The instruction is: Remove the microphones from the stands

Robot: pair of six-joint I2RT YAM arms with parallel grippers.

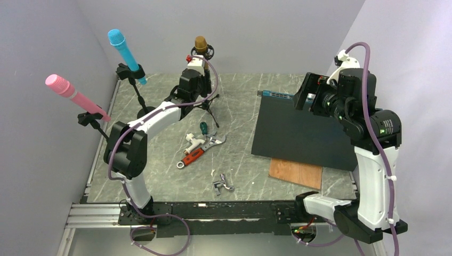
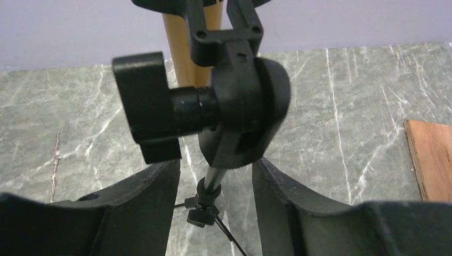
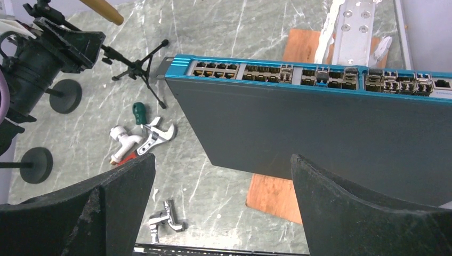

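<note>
Left tool [image 2: 216, 173] is hanging spread at the stand clamp [image 2: 250, 101].
Microphone [image 2: 181, 48] is looking light, rigid, perhaps slippery; grip its barrel.

Soft, even light from above fills the workcell. The grey marbled tabletop [image 1: 240, 160] reads bright, and the thin black tripod legs [image 1: 210, 109] and red-handled wrench [image 1: 194, 156] throw only faint, short shadows. The overhead view is crisp throughout. In the left wrist view the black plastic clamp knob [image 2: 146, 106], close to the lens, is smeared and soft, while the marble behind it is sharp. The dark fingers [image 3: 106, 213] of the right gripper [image 3: 223, 156] sink to near-black, surface detail lost. The matt charcoal switch lid [image 3: 320, 138] carries a dull, pale sheen.
</note>
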